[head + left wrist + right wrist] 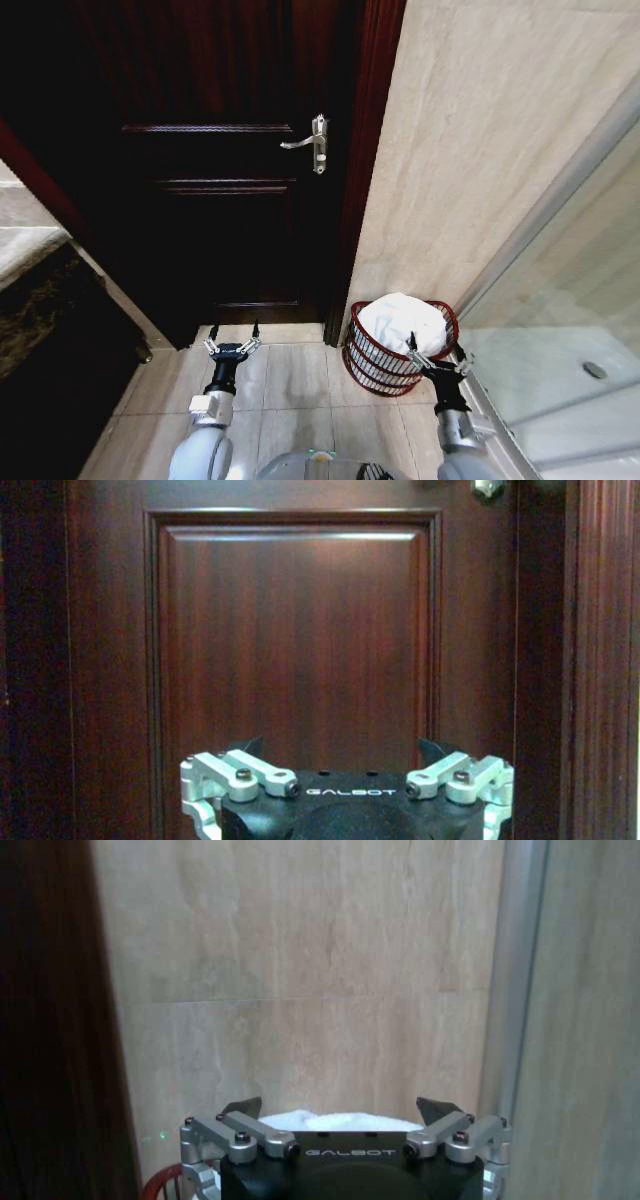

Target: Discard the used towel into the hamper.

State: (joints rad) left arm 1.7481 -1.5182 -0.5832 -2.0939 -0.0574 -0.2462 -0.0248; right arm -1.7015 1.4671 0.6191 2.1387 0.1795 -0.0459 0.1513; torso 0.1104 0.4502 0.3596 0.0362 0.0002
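The white towel (402, 322) lies bunched inside the hamper (375, 368), a small round reddish-brown wire basket standing on the floor against the beige wall. My right gripper (436, 347) hovers open just at the hamper's near right rim, with nothing between its fingers. In the right wrist view that gripper (340, 1108) is open, with the towel (340, 1122) just beyond it and a bit of the hamper rim (163, 1185) beside it. My left gripper (234, 332) hangs open and empty over the floor tiles in front of the door; the left wrist view shows it (340, 747) facing the door panel.
A dark wooden door (220, 180) with a silver lever handle (310, 143) stands shut ahead. A glass shower screen (560, 330) with a metal frame runs along the right. A dark cabinet with a stone top (40, 300) is at the left. Beige floor tiles (300, 390) lie between.
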